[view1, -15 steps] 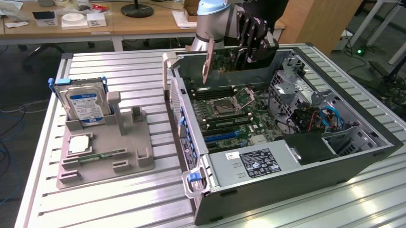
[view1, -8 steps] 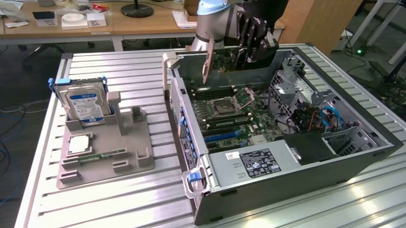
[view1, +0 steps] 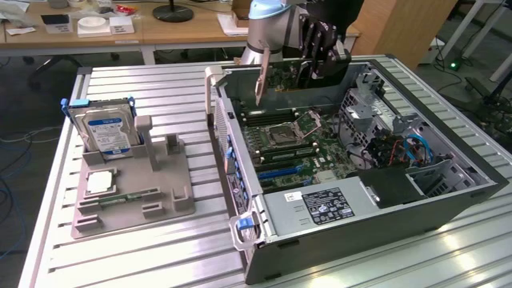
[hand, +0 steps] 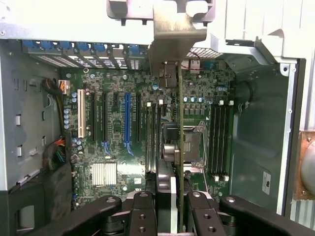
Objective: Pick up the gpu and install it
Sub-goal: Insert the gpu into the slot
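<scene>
The black gripper (view1: 322, 67) clamps the edge of the thin dark gpu card (view1: 276, 73) with beige metal bracket, likely light, stiff, fragile, best held edgewise.

An open computer case (view1: 360, 240) lies on its side on a ribbed metal table (view1: 144, 252). Inside it, the motherboard (hand: 113, 147) has a white slot (hand: 81, 120), a blue slot (hand: 127, 118) and a heat sink (hand: 103, 174). A power supply (view1: 320, 207) sits at the near end. Beside the case, on the exterior view's left, a grey holder (view1: 164, 198) keeps a hard drive (view1: 105, 133) upright. A processor (view1: 99, 181) lies flat on it and a memory stick (view1: 132, 196) stands on edge. A wooden desk (view1: 184, 30) stands behind.
</scene>
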Action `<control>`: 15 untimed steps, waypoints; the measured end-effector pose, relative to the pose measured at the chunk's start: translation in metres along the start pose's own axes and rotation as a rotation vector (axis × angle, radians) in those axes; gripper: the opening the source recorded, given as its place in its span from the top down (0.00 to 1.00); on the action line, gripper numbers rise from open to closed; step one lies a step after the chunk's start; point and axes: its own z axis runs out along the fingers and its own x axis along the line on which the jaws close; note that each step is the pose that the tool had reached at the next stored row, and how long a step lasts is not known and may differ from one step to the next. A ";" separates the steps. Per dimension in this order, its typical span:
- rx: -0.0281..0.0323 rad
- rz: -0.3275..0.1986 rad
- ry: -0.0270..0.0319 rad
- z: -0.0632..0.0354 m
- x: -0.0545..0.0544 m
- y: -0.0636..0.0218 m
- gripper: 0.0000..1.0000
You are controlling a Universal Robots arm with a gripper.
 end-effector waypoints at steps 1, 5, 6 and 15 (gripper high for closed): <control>0.0001 0.001 0.0000 0.0000 0.000 0.0000 0.72; 0.0002 0.001 -0.0001 0.0002 0.000 0.0000 0.72; 0.0002 0.001 -0.0001 0.0003 0.000 0.0000 0.72; -0.0001 0.001 0.0000 0.0037 0.000 0.0001 0.72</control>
